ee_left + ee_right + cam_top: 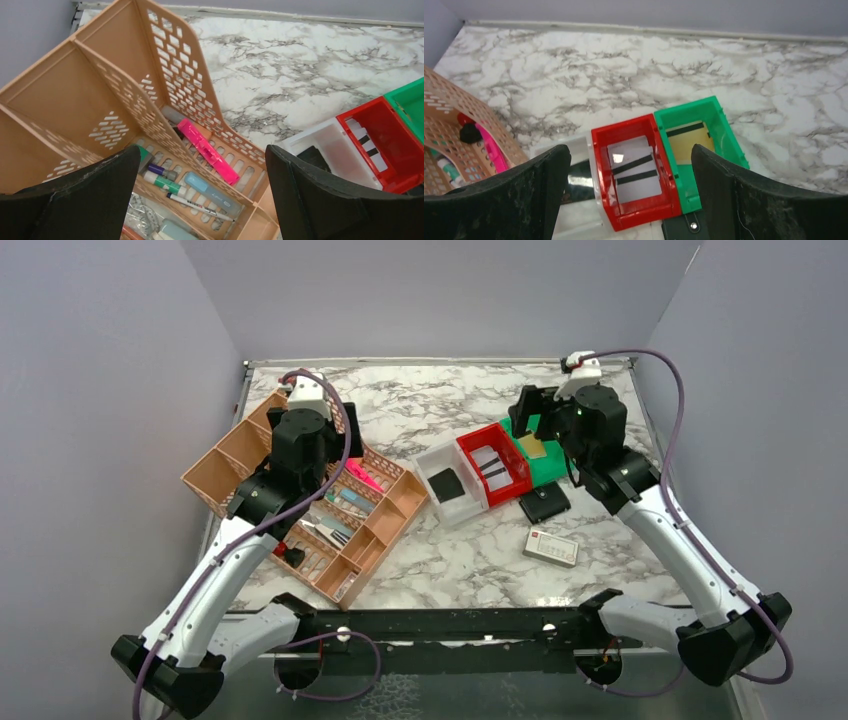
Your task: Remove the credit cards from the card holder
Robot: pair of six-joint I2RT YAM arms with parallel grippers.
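Observation:
The black card holder (545, 503) lies flat on the marble in front of the green bin (548, 472); its snap end shows at the bottom of the right wrist view (687, 228). A tan-gold credit card (531, 447) lies in the green bin (719, 125), also seen in the right wrist view (689, 144). Two white striped cards (636, 170) lie in the red bin (470, 443), and a black card (445, 485) lies in the white bin (432, 456). My right gripper (530, 418) hovers open and empty above the bins (629, 157). My left gripper (338, 435) is open and empty over the orange basket (202, 157).
The orange divided basket (230, 455) at the left holds pens, markers and a pink highlighter (207, 150). A white box with a red mark (551, 548) lies in front of the card holder. Grey walls close in the table at the back and sides.

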